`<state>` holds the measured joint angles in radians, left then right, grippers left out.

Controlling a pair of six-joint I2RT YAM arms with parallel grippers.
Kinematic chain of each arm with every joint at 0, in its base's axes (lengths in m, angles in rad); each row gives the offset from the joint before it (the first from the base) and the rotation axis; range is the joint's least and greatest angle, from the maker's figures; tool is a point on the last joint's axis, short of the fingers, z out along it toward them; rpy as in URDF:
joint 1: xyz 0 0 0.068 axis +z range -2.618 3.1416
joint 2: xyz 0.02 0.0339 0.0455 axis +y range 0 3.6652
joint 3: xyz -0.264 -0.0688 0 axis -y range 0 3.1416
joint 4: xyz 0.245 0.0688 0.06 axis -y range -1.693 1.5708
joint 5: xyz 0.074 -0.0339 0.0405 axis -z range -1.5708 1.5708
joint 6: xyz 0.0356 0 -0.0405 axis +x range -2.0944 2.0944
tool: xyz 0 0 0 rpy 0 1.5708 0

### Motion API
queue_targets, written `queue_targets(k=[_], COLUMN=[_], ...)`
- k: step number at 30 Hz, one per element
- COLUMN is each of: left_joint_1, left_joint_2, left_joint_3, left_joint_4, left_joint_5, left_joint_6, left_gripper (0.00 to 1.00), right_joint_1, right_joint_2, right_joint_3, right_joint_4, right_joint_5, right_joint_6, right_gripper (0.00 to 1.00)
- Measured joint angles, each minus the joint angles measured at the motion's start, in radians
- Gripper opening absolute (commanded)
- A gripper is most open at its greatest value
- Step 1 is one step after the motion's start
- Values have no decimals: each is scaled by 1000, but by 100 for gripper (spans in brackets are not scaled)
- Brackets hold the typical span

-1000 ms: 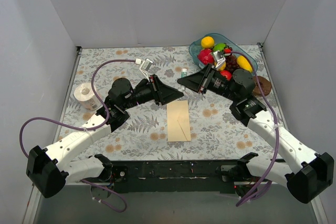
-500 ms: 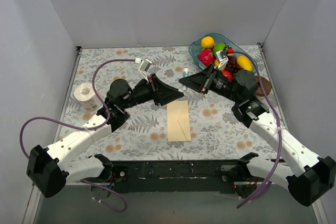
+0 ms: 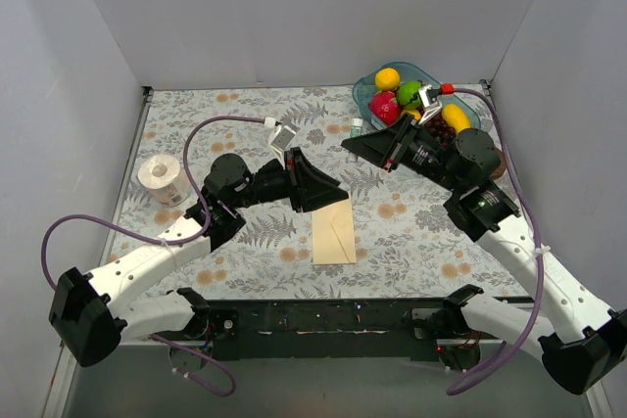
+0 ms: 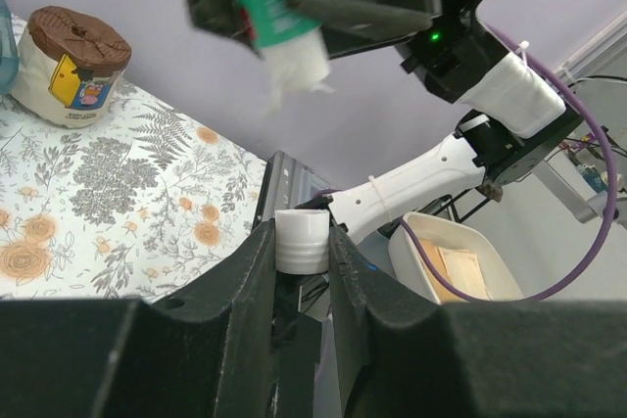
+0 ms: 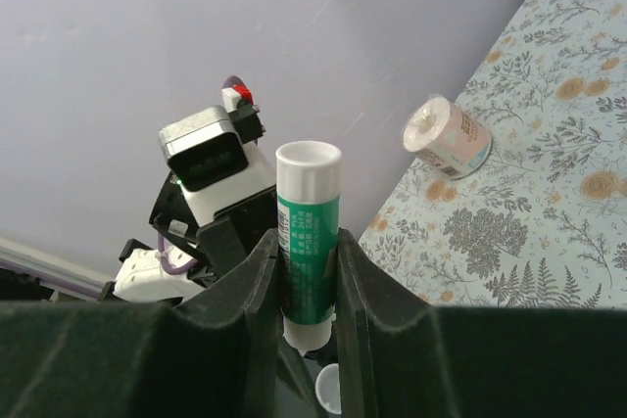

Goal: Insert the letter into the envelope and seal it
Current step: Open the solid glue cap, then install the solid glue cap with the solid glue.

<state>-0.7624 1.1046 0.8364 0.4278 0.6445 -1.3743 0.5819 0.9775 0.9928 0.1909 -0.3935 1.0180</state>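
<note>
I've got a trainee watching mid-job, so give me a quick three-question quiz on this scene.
1. True or false: the right claw grips a glue stick.
2. The left claw holds: A) a cap B) a spoon C) a pen.
3. Fill in: the envelope lies flat on the ____.
Key: 1 true; 2 A; 3 table.

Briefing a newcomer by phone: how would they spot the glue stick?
Find the fruit bowl at the table's far right corner; the right gripper hangs left of it. Between its fingers stands the glue stick, a white tube with a green label, longer than the plain white cap in the left gripper.
</note>
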Motion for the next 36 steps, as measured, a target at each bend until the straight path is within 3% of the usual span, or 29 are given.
queue_targets(k=[15, 36], left_joint_1=[0, 0], left_joint_2=[-74, -48], left_joint_3=[-69, -41], left_joint_4=[122, 115], left_joint_5=[-64, -53], left_joint_6=[18, 71], left_gripper=[0, 0], right_joint_1=[1, 48], right_joint_2=[-56, -8], right_joint_3=[17, 19], right_joint_4=[-28, -27], right_joint_5=[-12, -104], right_joint_6=[-55, -53], right_gripper=[1, 1])
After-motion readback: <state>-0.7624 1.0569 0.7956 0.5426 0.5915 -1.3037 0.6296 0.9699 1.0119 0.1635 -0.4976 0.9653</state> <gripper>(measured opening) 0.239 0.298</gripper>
